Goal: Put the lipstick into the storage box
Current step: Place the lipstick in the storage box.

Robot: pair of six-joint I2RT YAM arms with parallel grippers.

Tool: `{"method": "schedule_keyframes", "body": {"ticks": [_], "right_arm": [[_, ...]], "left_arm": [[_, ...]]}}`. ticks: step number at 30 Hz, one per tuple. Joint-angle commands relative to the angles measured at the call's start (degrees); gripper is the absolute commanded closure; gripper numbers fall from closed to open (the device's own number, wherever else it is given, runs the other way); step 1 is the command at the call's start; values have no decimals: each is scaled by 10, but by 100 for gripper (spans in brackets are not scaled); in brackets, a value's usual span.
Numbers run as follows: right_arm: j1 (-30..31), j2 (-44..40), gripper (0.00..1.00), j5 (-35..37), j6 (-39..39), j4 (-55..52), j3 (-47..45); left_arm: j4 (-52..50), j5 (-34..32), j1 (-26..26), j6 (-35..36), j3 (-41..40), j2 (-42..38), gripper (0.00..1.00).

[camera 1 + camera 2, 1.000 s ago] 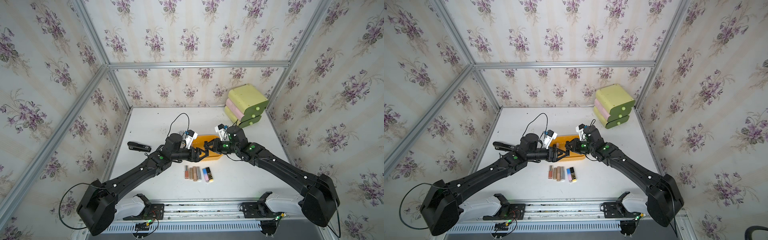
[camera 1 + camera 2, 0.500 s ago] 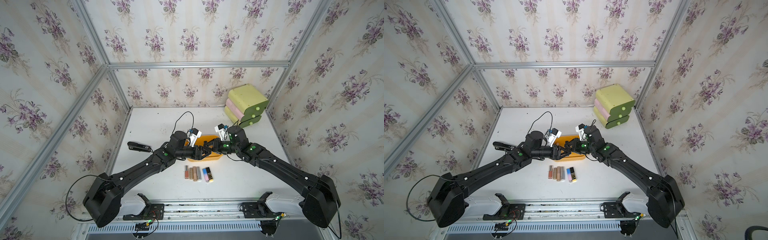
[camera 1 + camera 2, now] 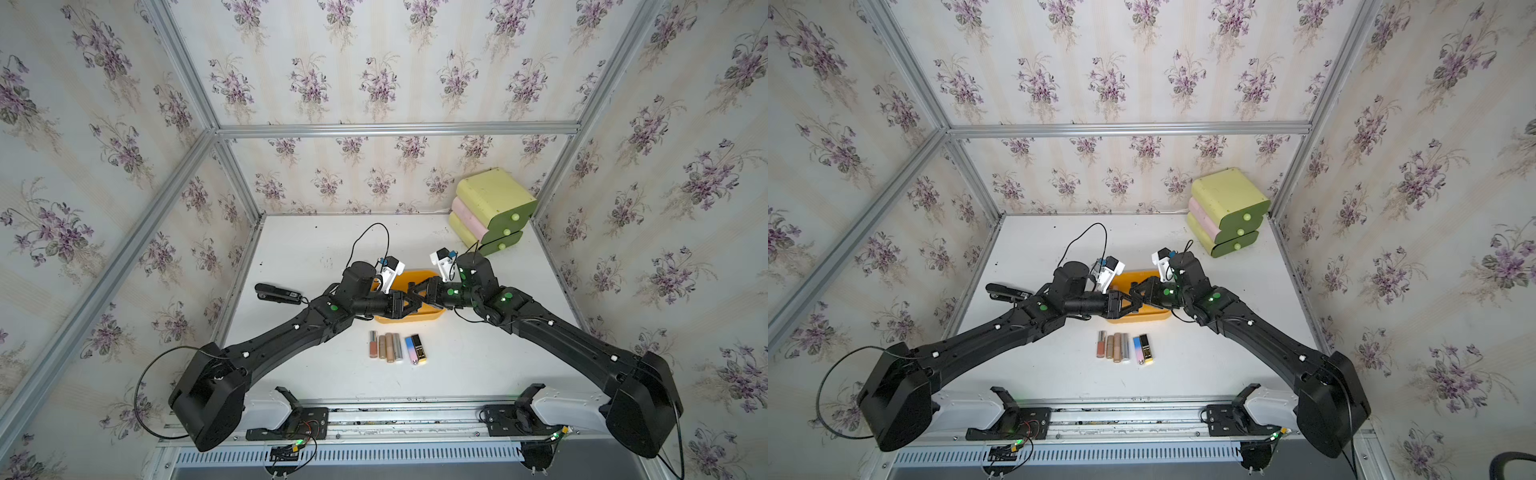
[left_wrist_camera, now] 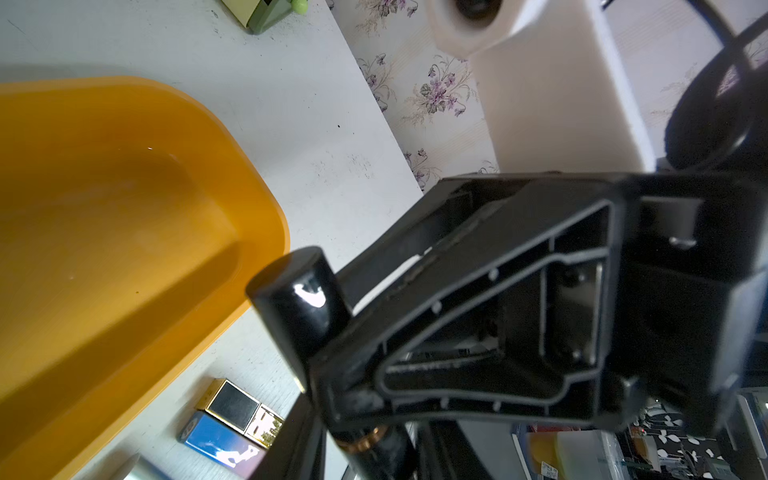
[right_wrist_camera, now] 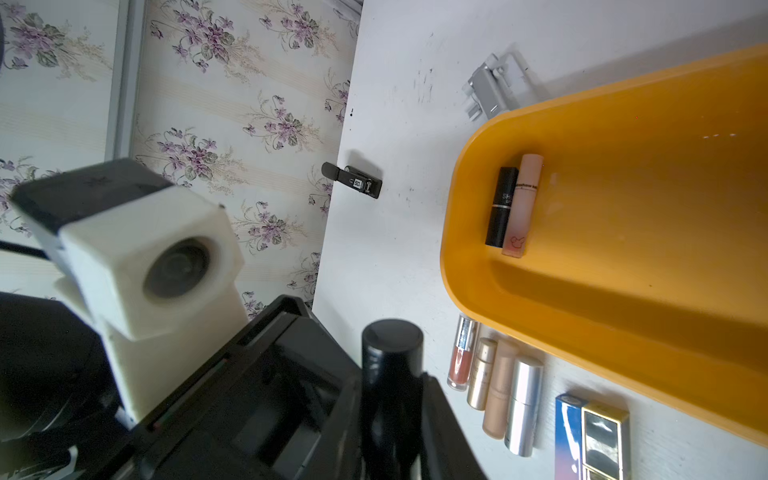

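The storage box [image 3: 424, 317] is orange-yellow, the lipstick [image 5: 390, 365] black, the wallpaper [image 3: 374, 83] purple-flowered.

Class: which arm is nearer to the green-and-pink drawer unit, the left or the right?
Right. The right arm has its wrist close in front of the drawer unit; the left arm reaches in from the opposite side of the storage box.

Bright, even light — blurred wrist foregrounds

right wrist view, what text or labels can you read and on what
"SH": white letters on the black lipstick in the storage box; the rest is unreadable.
Print on the pink tube beside it: too blurred.
White label on the black device: too small to read.
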Motion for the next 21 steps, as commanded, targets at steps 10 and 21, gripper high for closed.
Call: {"method": "schedule_keyframes", "body": {"ticks": [10,21], "right_arm": [[7,-1,65,-4,-1,23,-5],[11,-34,28,10,-10,18,-13]], "left_arm": [[9,-34,2,-13,2,3,89],[-20,-80,15,-29,0,0,90]]}}
